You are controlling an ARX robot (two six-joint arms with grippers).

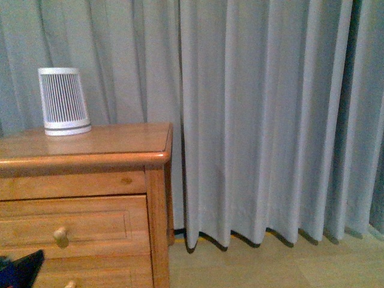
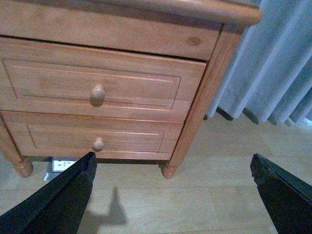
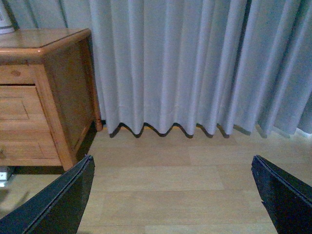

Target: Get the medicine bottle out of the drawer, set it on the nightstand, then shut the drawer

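Standing at the left of the front view: honey-brown wooden nightstand (image 1: 90, 141), cut off by the left and bottom edges. White ribbed tapered cylinder (image 1: 64, 101) upright on its top surface, toward the far left. Grey pleated curtain (image 1: 270, 120) hangs behind and to the right, down to the pale wood floor (image 1: 270, 264).

Taller drawer (image 2: 136, 87) with round wooden knob (image 2: 98, 91) sits shut in its frame, inside hidden. Shorter drawer front (image 2: 126, 139) below it, also shut.

Tiny white medicine bottle shows in no view; cannot tell where it lies.

Left tool (image 2: 171, 161): black fingers (image 2: 63, 195) wide apart, gripping nothing, facing the drawer fronts but clear of them. Right tool (image 3: 171, 161): fingers (image 3: 58, 200) likewise wide apart, over the floor right of the nightstand.

Dark shape (image 1: 21, 267) in the near-left corner of the front view, cropped; cannot tell what part it is. Small white box (image 2: 62, 165) under the nightstand, half hidden by a finger, unclear.
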